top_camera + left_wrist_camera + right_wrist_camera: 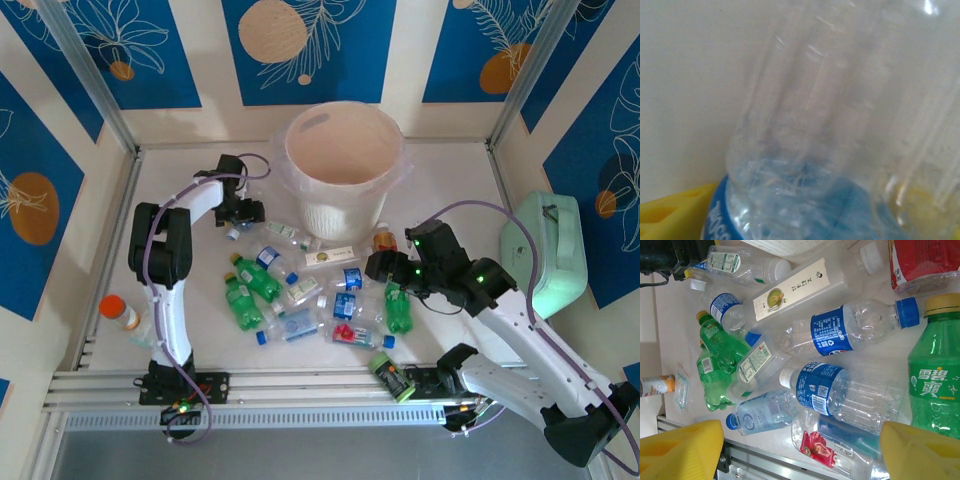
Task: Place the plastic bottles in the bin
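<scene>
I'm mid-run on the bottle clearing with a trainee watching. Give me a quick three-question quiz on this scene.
1. True or false: the bin stands upright on the far side of the scattered plastic bottles.
2. The right gripper is: A) open above the bottles; B) shut on a green bottle; C) inside the bin.
3. What object sits at the right edge of the table?

Key: 1 true. 2 A. 3 the mint-green case.
</scene>
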You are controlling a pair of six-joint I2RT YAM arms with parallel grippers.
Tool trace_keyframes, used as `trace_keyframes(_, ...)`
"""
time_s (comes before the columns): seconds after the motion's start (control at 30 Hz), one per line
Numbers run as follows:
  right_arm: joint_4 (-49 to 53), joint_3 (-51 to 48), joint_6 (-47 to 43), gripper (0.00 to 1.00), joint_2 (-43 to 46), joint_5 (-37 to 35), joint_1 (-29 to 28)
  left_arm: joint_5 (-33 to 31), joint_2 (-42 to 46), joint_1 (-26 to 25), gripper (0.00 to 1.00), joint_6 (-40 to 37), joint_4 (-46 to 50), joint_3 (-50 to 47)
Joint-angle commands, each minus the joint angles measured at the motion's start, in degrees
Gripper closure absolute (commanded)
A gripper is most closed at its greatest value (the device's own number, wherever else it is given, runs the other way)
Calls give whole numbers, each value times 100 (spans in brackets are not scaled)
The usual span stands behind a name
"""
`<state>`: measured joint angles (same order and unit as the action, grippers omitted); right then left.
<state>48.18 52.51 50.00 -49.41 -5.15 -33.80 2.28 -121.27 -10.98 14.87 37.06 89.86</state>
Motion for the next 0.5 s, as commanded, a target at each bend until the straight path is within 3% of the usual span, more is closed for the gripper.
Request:
trace_keyframes(0.0,18,49,35,19,-23,-26,-48,-108,-141,43,24,48,262,58)
trace_keyframes(0.23,35,45,42,21,-12,-70,-56,-118,-73,42,34,112,264,32)
trace_keyframes(0.47,-10,9,58,21,-23,-74,-56,-129,301,42,37,167,248,-77)
